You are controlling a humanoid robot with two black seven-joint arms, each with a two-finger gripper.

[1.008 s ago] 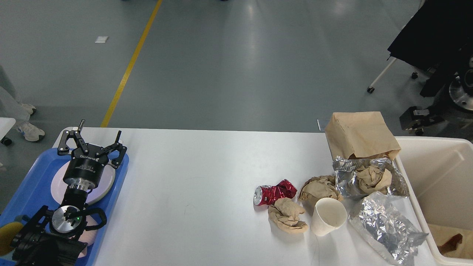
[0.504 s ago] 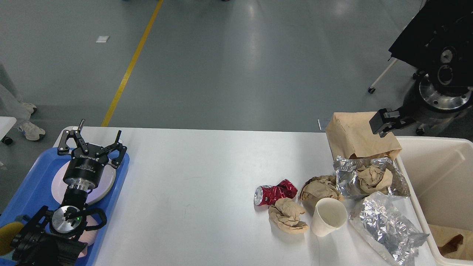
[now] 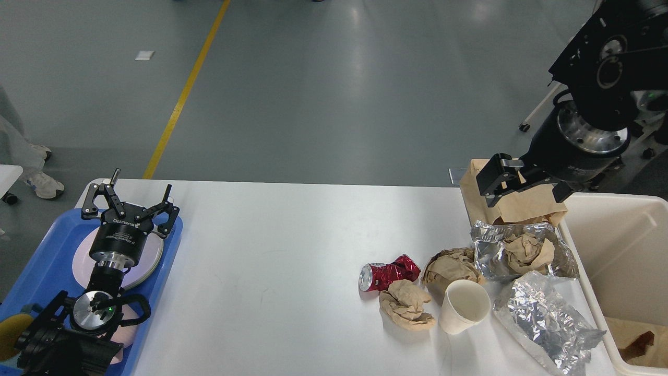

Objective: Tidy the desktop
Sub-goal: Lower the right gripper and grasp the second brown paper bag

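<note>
White counter [image 3: 292, 250] spans view, rigid; litter clustered right: light, crushable. Brown bag [image 3: 514, 209] soft, I'd pinch top edge. Right tool [image 3: 524, 190] above bag, jaws spread. Left tool [image 3: 130, 201] spread, empty, over blue tray [image 3: 47, 261].

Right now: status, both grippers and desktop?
Left gripper open over blue plastic tray. Right gripper open above brown paper bag. White desktop cluttered: crushed red can, paper cup.

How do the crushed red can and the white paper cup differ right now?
The red can is crumpled and metallic; the white paper cup keeps its round shape. The can lies farther left, while the cup sits nearer the foil. The can lies on its side and the cup stands upright on the desktop.
</note>
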